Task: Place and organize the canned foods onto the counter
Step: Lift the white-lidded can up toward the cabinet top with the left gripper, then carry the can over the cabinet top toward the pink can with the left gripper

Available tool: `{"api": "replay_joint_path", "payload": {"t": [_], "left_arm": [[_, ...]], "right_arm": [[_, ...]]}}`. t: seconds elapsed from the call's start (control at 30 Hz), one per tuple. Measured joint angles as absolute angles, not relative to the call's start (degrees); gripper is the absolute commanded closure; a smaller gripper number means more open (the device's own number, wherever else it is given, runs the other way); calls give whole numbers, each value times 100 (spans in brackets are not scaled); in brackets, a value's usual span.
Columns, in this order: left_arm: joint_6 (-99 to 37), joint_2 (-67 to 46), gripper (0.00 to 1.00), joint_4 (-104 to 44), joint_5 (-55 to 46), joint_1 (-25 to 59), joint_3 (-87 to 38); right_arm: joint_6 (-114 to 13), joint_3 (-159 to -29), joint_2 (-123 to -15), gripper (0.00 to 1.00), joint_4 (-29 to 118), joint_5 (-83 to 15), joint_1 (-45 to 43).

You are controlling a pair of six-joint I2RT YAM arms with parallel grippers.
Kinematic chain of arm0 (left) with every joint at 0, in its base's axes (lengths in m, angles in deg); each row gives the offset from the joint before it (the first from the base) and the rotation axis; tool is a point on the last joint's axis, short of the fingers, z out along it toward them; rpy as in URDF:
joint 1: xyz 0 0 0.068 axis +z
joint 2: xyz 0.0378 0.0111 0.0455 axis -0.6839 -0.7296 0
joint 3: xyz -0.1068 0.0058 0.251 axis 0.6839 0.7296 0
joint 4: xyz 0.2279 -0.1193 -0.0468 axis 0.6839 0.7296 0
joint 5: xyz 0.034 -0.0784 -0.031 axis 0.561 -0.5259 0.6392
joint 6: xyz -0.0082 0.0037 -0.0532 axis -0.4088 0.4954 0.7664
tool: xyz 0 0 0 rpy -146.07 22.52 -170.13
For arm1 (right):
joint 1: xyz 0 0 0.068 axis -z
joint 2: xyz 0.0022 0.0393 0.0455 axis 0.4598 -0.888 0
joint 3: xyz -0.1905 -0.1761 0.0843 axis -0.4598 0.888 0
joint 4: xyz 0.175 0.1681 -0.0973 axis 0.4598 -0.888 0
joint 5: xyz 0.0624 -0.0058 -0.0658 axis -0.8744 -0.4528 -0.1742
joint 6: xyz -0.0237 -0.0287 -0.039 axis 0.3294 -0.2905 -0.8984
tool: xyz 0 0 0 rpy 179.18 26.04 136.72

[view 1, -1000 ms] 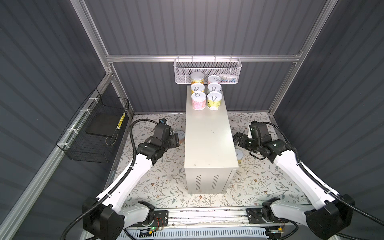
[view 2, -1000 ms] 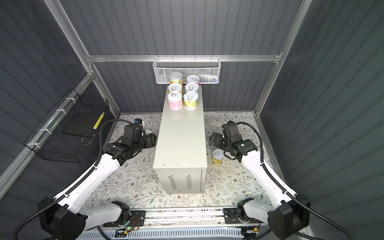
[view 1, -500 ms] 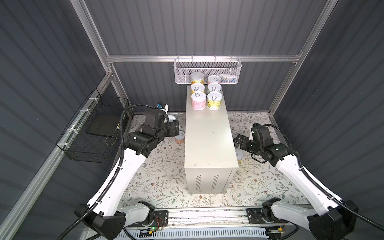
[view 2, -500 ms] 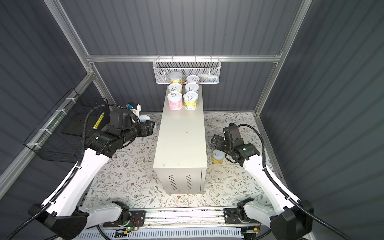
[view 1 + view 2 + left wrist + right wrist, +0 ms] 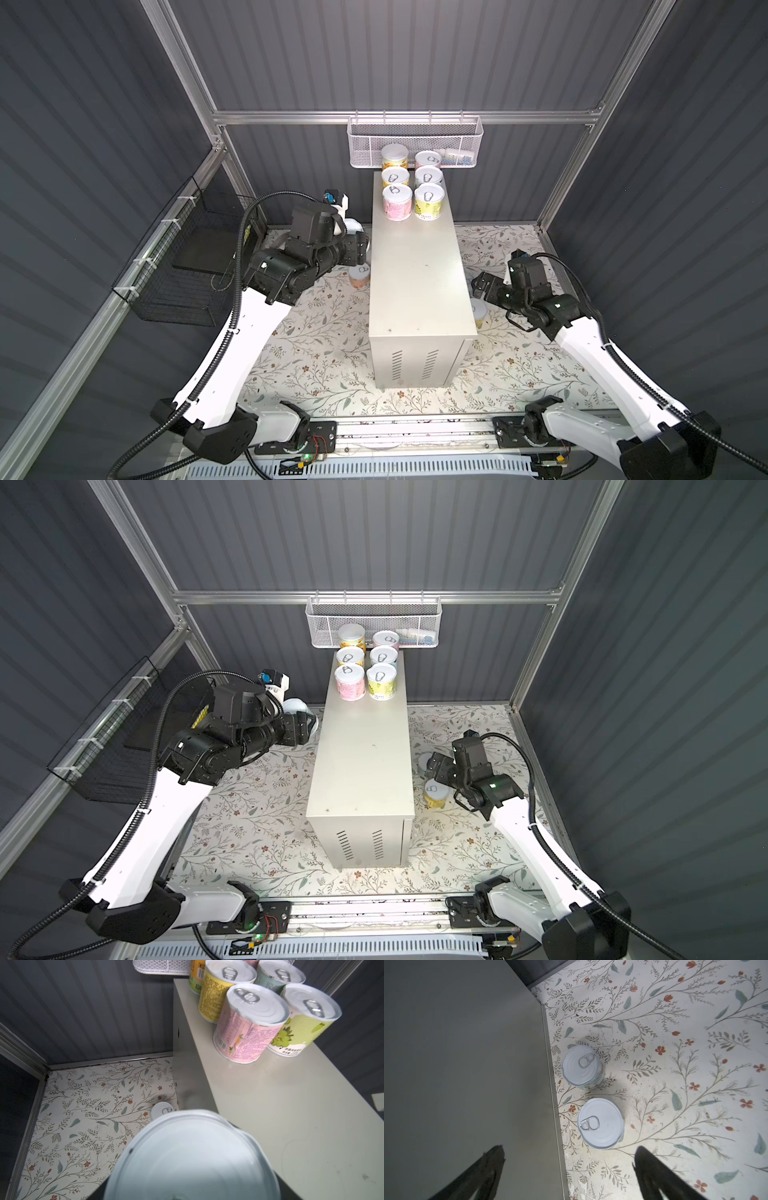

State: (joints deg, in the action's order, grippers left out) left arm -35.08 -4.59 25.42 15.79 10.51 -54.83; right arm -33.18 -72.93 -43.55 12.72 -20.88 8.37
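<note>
We log the counter [image 5: 417,266] at centre frame, with six cans [image 5: 428,199] in two rows at its upper end. The left pincer [image 5: 305,727], at the counter's left edge, is clamped on a seventh can [image 5: 191,1157]. The right pincer [image 5: 569,1148] is spread wide and empty, by two floor cans [image 5: 600,1124] to the right of the counter.

Tall off-white counter [image 5: 415,270] upright mid-floor, long flat top, vent slits on the near end. At the top's far end, six upright cans, lids up, packed in three pairs: orange can [image 5: 394,154] and pinkish can [image 5: 428,159] rearmost, then yellow can [image 5: 395,178] and pale blue can [image 5: 428,176], then pink can [image 5: 397,204] and yellow-green can [image 5: 429,203] frontmost. Held can [image 5: 191,1157] clamped in the left gripper [image 5: 305,726], raised off the floor just beside the top's left edge. Upright on the floor: left floor can [image 5: 359,276], orange label, close to the counter's left side; right floor can [image 5: 581,1068] and neighbouring can [image 5: 601,1124], close together just beside the counter's right side.
</note>
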Motion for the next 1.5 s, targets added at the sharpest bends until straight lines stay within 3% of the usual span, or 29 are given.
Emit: {"api": "replay_joint_path", "payload": {"t": [0.87, 1.5], "left_arm": [[-4028, -1303, 100, 3060, 1795, -239, -6962], [-4078, -2096, 100, 3637, 2049, -363, -7524]], "right_arm": [[-3401, -7148, -3948, 1, 1215, -2123, 962], [-3399, -7063, -3692, 1, 1215, -2121, 979]]}}
